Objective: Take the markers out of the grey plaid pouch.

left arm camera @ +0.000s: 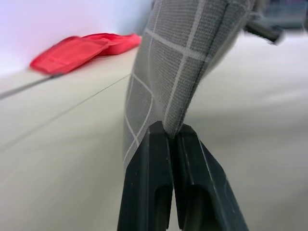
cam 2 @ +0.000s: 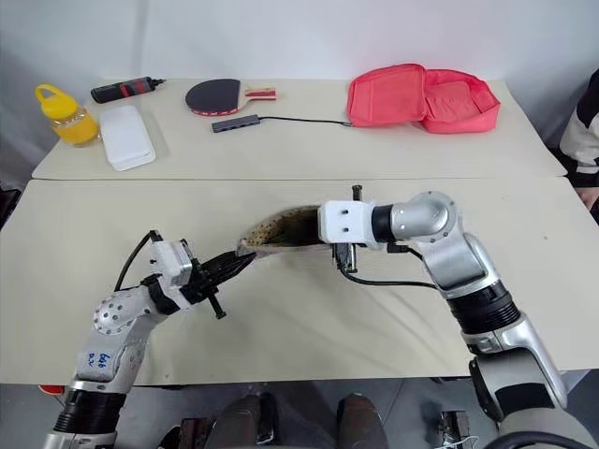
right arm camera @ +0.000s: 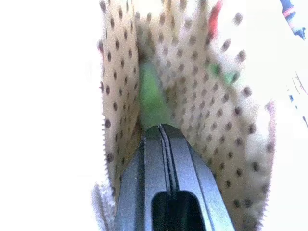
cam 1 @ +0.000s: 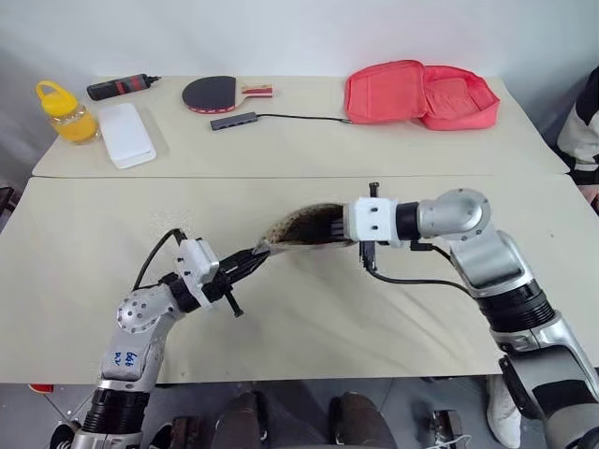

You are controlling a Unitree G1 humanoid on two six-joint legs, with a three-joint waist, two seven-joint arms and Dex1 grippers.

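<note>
The grey plaid pouch (cam 1: 298, 224) hangs arched above the table between my two grippers. My left gripper (cam 1: 255, 254) is shut on its lower left end; in the left wrist view the fingers (left arm camera: 159, 144) pinch the grid fabric (left arm camera: 178, 57). My right gripper (cam 1: 337, 227) reaches into the open mouth from the right. In the right wrist view its fingers (right arm camera: 154, 144) are shut inside the dotted lining (right arm camera: 192, 96). The green marker (right arm camera: 151, 96) lies just past their tips, and a red tip (right arm camera: 215, 13) shows deeper in. Whether anything is pinched is not visible.
On the far table lie a pink-red zip case (cam 1: 421, 94), a table-tennis paddle (cam 1: 211, 94), a corded hub (cam 1: 234, 122), a black-and-red gadget (cam 1: 122, 87), a white box (cam 1: 126, 134) and a yellow bottle (cam 1: 67, 112). A person sits at the right edge (cam 1: 585, 131).
</note>
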